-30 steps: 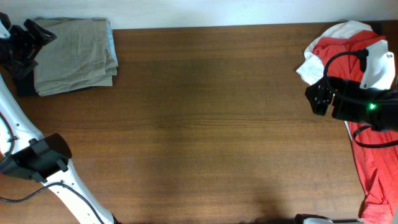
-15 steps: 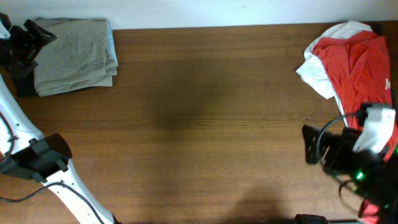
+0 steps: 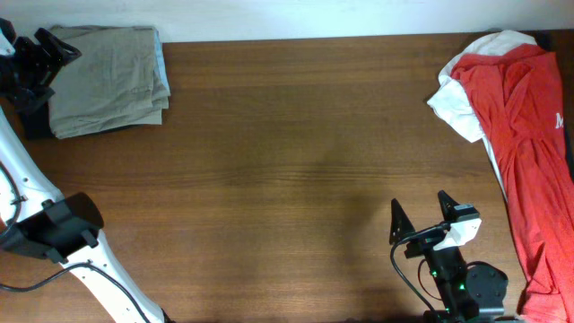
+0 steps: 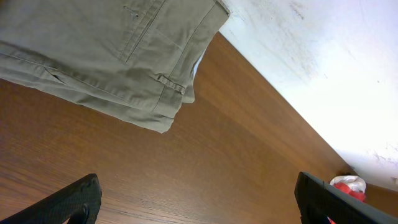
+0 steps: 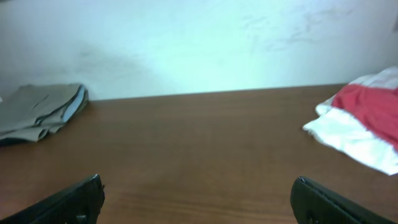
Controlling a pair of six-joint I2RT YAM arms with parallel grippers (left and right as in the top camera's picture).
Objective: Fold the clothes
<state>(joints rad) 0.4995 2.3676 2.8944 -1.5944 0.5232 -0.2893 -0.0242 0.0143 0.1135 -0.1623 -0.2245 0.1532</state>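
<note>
From above, the khaki trousers (image 3: 108, 79) lie folded in a neat pile at the far left corner of the table (image 3: 287, 161). A strip of pale blue lining (image 3: 161, 65) shows along the side of the pile that faces the middle of the table. The left gripper (image 3: 47, 65) sits at the left edge of the table, just beside the pile. The red T-shirt (image 3: 525, 144) lies spread out and not folded along the right side of the table. The white garment (image 3: 456, 103) pokes out from under it, toward the middle of the table. The right gripper (image 3: 419, 211) is well above bare wood near the front edge of the table, on the right half. Its two fingers stand wide apart and hold nothing.

The left wrist camera looks across the table (image 4: 217, 155) at the trousers (image 4: 106, 50). A bit of blue lining (image 4: 198, 62) peeks out at the folded edge. The left gripper (image 4: 196, 186) has its fingers spread far apart with only wood between them. Far off at the other end of the table is a small red and white lump by the wall (image 4: 323, 62).

The right wrist camera shows the right gripper (image 5: 196, 186) spread wide and empty over the table. The trousers (image 5: 37, 112) sit at the far left of the table. The red T-shirt (image 5: 373, 102) and white garment (image 5: 348, 137) sit at the far right of it.
</note>
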